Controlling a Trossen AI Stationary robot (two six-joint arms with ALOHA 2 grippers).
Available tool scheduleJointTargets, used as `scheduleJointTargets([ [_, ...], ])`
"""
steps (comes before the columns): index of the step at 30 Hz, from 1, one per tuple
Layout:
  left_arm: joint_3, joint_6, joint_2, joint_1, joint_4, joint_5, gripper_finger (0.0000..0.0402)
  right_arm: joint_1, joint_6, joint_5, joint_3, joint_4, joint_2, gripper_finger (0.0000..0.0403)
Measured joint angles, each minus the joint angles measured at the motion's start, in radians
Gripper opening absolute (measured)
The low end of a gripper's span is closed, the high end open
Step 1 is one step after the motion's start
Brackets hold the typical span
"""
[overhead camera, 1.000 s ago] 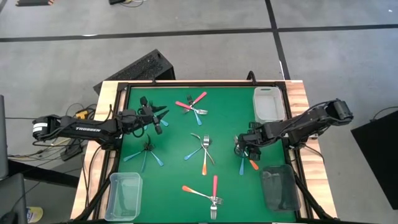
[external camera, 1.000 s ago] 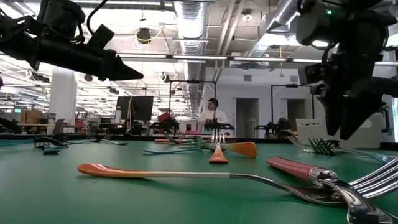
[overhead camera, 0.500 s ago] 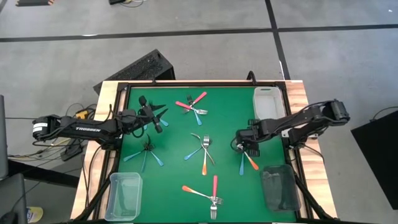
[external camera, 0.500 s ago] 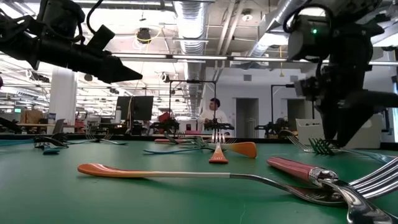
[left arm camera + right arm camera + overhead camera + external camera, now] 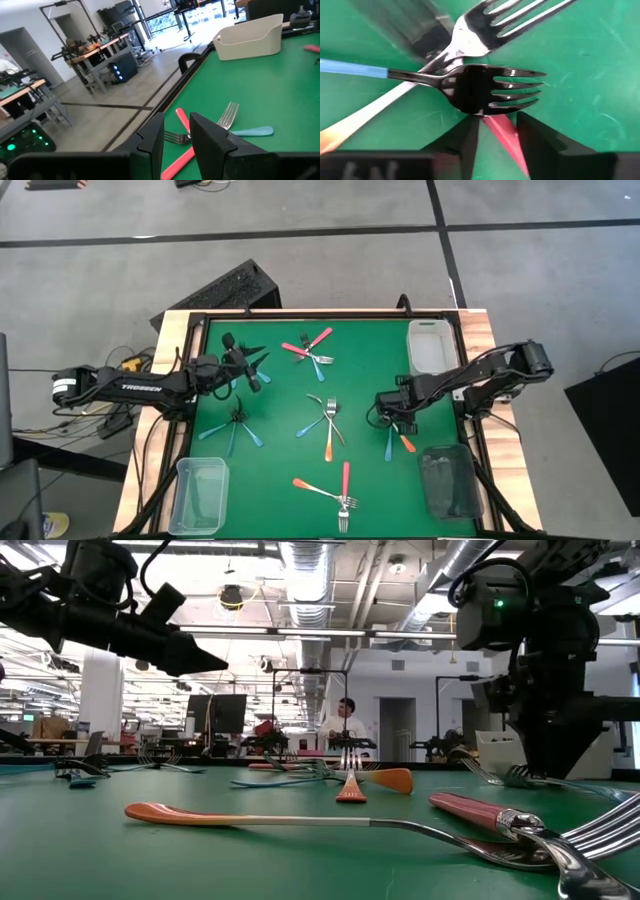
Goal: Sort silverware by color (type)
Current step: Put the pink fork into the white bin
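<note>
Right pincer low over crossed forks, narrow gap straddling a pink handle to grab it. Left pincer hovers, narrow, empty.

Fork clusters across the table; bins at three corners.

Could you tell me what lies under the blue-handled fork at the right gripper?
Under the blue-handled fork a pink-red handle runs between the right gripper fingers, and another fork crosses beneath. The crossing itself is covered.
</note>
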Motion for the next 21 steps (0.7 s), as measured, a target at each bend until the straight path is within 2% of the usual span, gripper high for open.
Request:
scheduleJointTargets([
  [4, 0.0, 0.0, 0.0, 0.003, 0.0, 0.0, 0.0084, -0.031, -0.021, -0.069, -0.003, 0.04, -0.016, 0.0078],
  [7, 0.0, -0.001, 0.0, 0.003, -0.003, 0.0, 0.0084, -0.051, -0.018, -0.089, 0.0, 0.075, -0.014, 0.0055],
  [14, 0.0, 0.0, 0.0, 0.003, -0.007, -0.016, 0.0084, -0.069, 0.032, -0.123, 0.029, 0.04, -0.045, 0.0069],
  [21, 0.0, 0.0, 0.0, 0.003, -0.002, -0.03, 0.0084, -0.082, 0.056, -0.186, 0.116, 0.027, -0.125, 0.0069],
])
